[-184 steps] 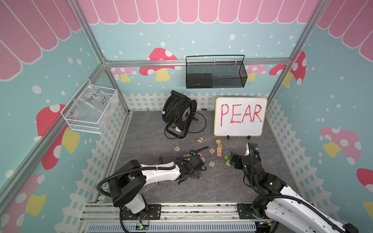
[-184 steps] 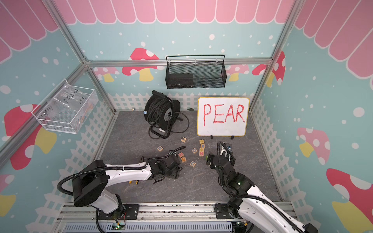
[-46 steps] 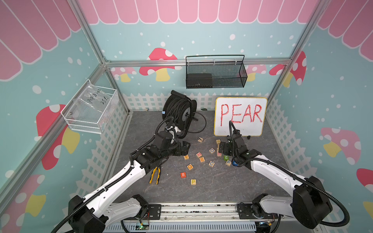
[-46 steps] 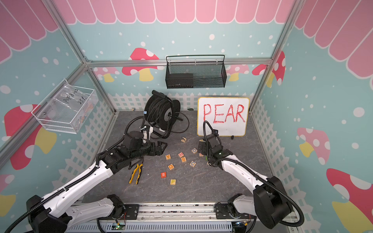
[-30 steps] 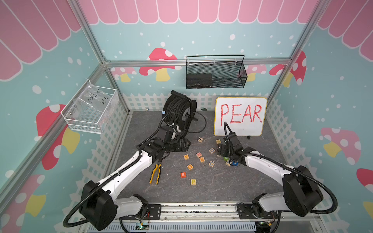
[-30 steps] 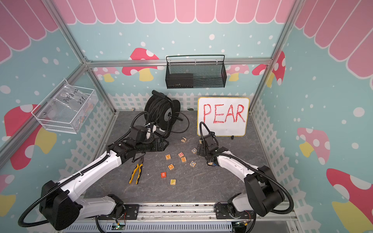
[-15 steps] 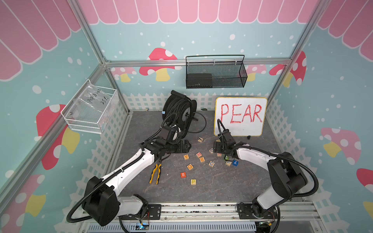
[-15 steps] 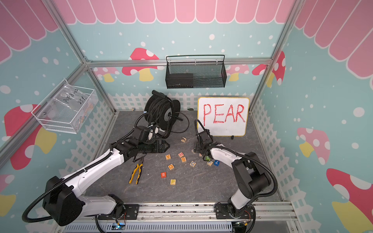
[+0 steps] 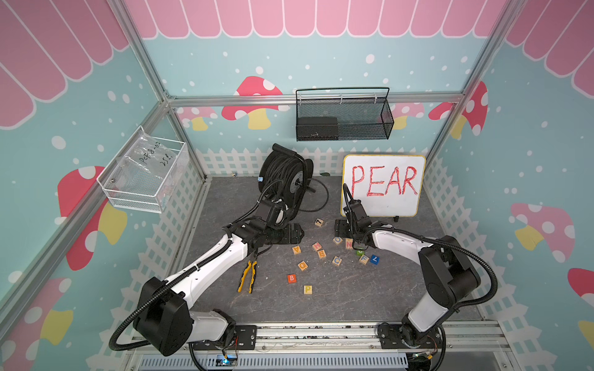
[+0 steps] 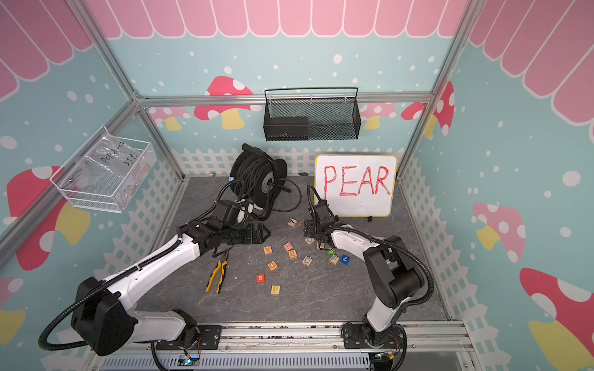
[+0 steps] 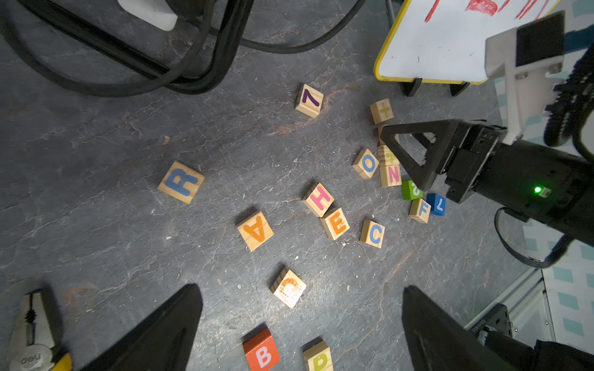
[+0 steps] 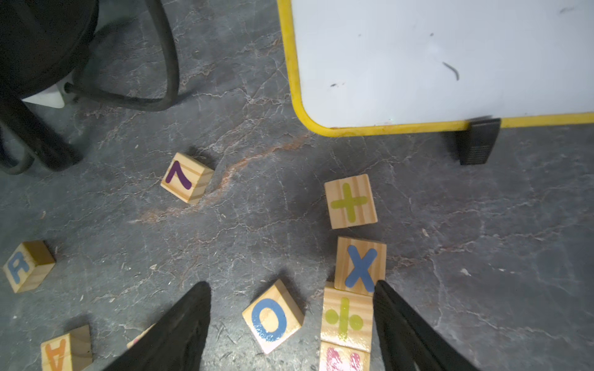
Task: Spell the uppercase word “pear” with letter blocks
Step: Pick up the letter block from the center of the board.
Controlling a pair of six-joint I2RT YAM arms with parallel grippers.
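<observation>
The left arm point(image 9: 205, 269) extends forward and inward from its base, with the forearm low. The left gripper point(image 9: 294, 234) points toward the right arm, jaws spread wide. The right arm point(image 9: 398, 244) folds at a raised elbow and reaches inward. The right gripper point(image 9: 343, 228) angles downward, jaws apart.

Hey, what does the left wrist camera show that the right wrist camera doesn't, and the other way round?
Only the left wrist view shows the E block, the P block, the red B block and the pliers. Only the right wrist view shows the blue X block. Both show the R block, the A block, the O block, the purple 7 block and the whiteboard.
</observation>
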